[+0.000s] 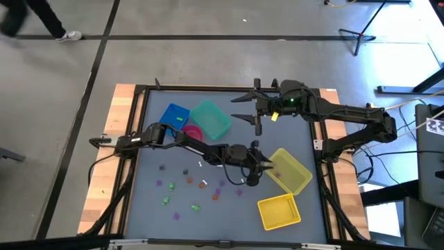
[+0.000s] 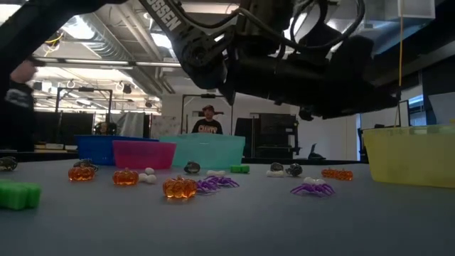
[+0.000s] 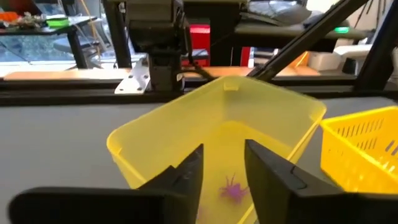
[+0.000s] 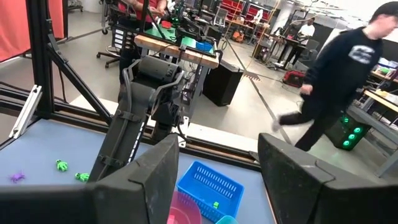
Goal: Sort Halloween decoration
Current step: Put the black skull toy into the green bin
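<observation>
- Your left gripper (image 1: 258, 167) sits right at the open edge of the yellow bin (image 1: 291, 171), at about 4 o'clock on the counter (image 1: 305, 215).
- Its two fingers (image 3: 186, 177) stand a little apart with a small gap between them, and they hold nothing.
- Look past those fingers and you see a purple spider (image 3: 232, 188) lying inside the yellow bin, on its floor.
- Your right gripper (image 1: 251, 105) waits up high at about 12 o'clock, over the far side of the counter. Its fingers (image 4: 158, 171) are spread wide and hold nothing.
- Most of the little Halloween toys (image 1: 191, 189) lie loose on the counter at about 7 o'clock, well apart from the yellow bin.
- In the low view you can pick out orange pumpkins (image 2: 179, 188), purple spiders (image 2: 311, 189), a green piece (image 2: 19, 195) and small dark ones (image 2: 192, 168).
- A yellow basket (image 1: 279, 211) with holes sits at about 5 o'clock, near the yellow bin.
- A blue basket (image 1: 174, 115), a pink bin (image 1: 193, 132) and a teal bin (image 1: 211, 119) stand close together at about 11 o'clock.
- The blue basket has one small green toy (image 4: 215, 205) inside it.
- A person (image 4: 339, 81) in dark clothes walks in the room beyond the counter.
</observation>
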`<state>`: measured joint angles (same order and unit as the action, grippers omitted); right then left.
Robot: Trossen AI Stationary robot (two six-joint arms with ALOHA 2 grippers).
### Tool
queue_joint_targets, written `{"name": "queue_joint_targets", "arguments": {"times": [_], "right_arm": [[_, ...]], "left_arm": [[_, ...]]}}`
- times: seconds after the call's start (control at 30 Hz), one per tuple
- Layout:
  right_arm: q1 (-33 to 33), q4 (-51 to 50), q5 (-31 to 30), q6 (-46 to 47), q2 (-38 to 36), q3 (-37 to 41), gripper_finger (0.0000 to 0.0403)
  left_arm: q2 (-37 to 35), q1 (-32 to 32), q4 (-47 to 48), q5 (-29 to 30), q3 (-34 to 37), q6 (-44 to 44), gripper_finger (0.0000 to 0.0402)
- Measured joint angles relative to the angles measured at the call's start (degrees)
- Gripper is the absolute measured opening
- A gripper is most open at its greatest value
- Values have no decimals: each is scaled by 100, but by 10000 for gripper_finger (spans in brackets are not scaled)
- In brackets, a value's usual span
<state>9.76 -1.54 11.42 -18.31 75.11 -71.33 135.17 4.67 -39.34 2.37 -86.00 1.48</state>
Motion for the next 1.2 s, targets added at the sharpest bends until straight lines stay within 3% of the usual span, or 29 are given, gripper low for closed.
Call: {"name": "queue_joint_targets", "arguments": {"times": [0.13, 0.43, 0.77, 1.2], "right_arm": [[0, -2, 0, 0, 0, 0, 220], [2, -68, -62, -2, -4, 2, 220], [0, -1081, -990, -4, -576, 7, 220], [2, -2281, -1126, 0, -1144, -4, 220]], "left_arm": [[0, 0, 24, 2, 0, 40, 128], [-186, -17, 205, -12, 0, 297, 131], [-1367, -33, 3222, 389, 0, -526, 128], [-3195, -46, 5738, 421, 151, -1249, 128]]}}
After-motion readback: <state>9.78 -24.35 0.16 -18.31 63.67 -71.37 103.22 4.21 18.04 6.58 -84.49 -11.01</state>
